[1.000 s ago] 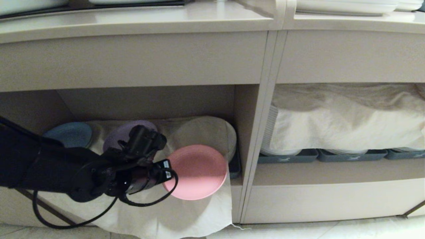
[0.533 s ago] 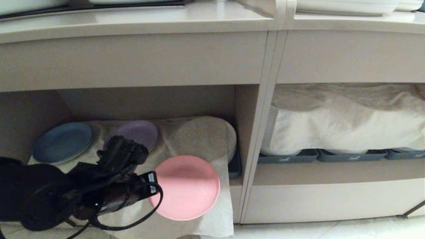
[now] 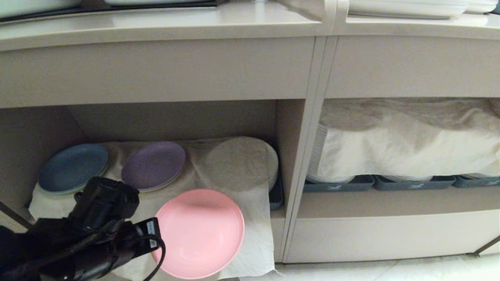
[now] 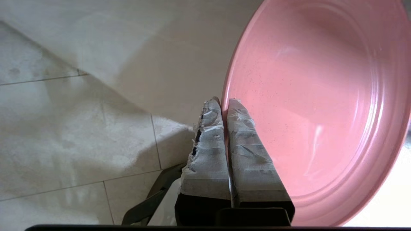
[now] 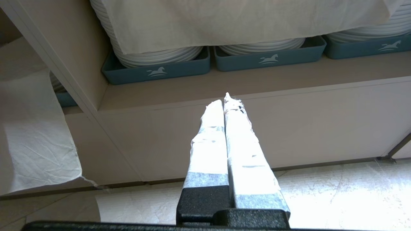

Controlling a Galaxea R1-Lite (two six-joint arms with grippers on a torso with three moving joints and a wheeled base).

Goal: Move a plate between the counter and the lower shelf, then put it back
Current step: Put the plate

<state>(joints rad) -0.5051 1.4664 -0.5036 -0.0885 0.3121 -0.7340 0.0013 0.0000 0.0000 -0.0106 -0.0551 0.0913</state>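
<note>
Head view: the small round matte pink plate (image 3: 201, 232) is held by its rim in the closed left tool (image 3: 154, 242), in front of the cloth-draped lower shelf (image 3: 279, 212). A white horse emblem is printed on the grey-blue trays (image 5: 157, 71); no writing can be read. The right tool (image 5: 227, 100) is shut, empty.

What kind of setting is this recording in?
Probably a restaurant or canteen dish station: stacked white plates in grey-blue trays with a horse logo, white dust cloths draped over the stacks, and beige open storage cubbies under a serving counter.
</note>
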